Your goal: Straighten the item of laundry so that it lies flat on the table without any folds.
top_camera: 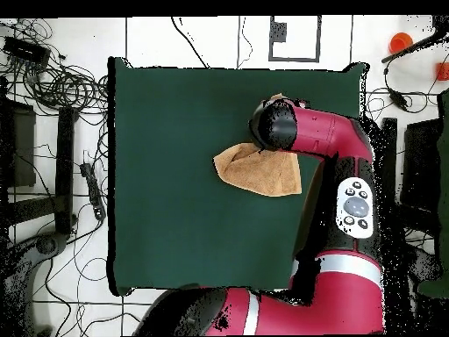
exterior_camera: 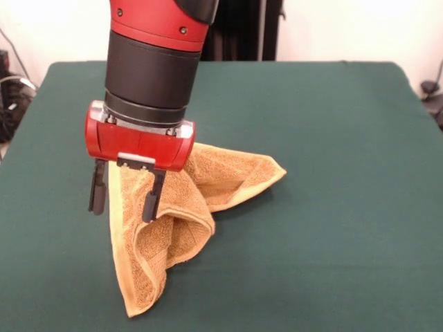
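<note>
- red-and-black gripper (exterior_camera: 125,196) hangs low, jaws parted, gripping nothing;
- crumpled golden-orange terry towel (exterior_camera: 181,228) lies just behind and below the fingertips, folded over, on the dark green felt table (exterior_camera: 346,173).

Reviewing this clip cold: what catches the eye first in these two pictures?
First the red and black arm coming down at the front view's upper left, its gripper open, the fingers set against a crumpled golden-orange towel. The towel is far from flat: it is bunched into folds, one corner trailing toward the front view's lower edge. Around it spreads the dark green table; from overhead the arm hides part of the towel.
</note>
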